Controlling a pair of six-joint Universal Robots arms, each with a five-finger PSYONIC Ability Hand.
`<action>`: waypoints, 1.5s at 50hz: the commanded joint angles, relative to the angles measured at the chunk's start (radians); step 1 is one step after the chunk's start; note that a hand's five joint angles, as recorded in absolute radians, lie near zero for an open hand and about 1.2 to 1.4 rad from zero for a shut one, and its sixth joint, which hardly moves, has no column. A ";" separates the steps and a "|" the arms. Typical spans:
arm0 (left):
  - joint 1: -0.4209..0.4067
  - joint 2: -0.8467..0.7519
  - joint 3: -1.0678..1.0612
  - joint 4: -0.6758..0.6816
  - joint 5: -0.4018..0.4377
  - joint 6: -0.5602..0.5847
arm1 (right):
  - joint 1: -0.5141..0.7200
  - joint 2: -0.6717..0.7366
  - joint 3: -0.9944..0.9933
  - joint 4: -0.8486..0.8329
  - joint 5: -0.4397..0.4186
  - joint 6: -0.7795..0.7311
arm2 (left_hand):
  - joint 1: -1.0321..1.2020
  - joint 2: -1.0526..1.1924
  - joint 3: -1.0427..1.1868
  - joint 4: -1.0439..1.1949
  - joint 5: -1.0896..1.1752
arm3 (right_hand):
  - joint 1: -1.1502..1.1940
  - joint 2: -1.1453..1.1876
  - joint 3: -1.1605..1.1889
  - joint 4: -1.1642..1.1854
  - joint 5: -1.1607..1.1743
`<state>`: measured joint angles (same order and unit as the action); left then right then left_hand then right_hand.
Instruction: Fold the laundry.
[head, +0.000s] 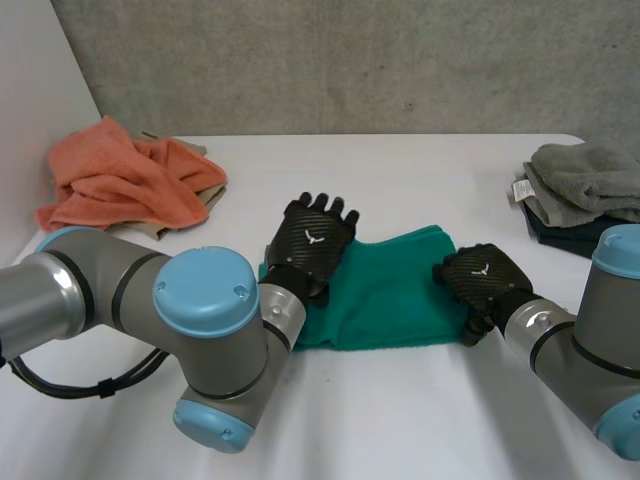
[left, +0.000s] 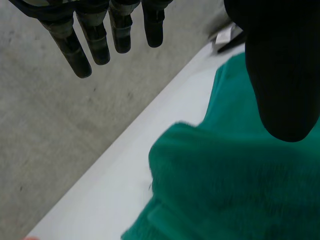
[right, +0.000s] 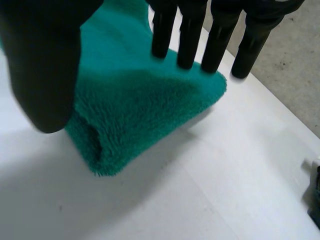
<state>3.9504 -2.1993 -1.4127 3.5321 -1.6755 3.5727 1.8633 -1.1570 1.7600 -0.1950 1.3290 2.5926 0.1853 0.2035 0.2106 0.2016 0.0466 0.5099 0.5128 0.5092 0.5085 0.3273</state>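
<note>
Left robot hand (head: 312, 240) over green towel (head: 390, 290) — right robot hand (head: 482, 278) at its end.

Your left arm (head: 100, 290), 8 o'clock, and right arm (head: 600, 340), 4 o'clock, are grey with light-blue caps; your left robot hand (head: 312, 240) and right robot hand (head: 482, 282) are black, white-marked.

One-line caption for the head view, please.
Left robot hand and right robot hand at opposite ends of a green towel on the white table.
</note>
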 joint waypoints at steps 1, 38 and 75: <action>0.032 0.045 -0.063 -0.002 -0.070 0.001 | -0.019 0.020 -0.008 -0.053 0.015 -0.080 | 0.005 -0.013 -0.021 -0.012 -0.031 | 0.885 0.882 0.886 0.887 0.893; 0.224 0.458 -0.322 0.011 -0.070 -0.025 | 0.447 0.128 -0.235 -0.290 -0.025 -0.080 | -0.010 -0.028 -0.035 -0.026 -0.046 | -0.335 -0.338 -0.335 -0.334 -0.327; 0.058 -0.020 0.064 -0.354 -0.162 -0.213 | 0.185 0.332 -0.565 0.307 0.001 0.207 | 0.040 0.022 0.015 0.024 0.004 | -0.335 -0.338 -0.335 -0.334 -0.327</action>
<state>4.0095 -2.2365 -1.3470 3.1999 -1.8525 3.3316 2.0467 -0.7963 1.1924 0.1207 1.2561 2.9047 0.1883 0.2035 0.2106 0.2016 0.0466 0.2212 0.2053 0.2059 0.2060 0.0467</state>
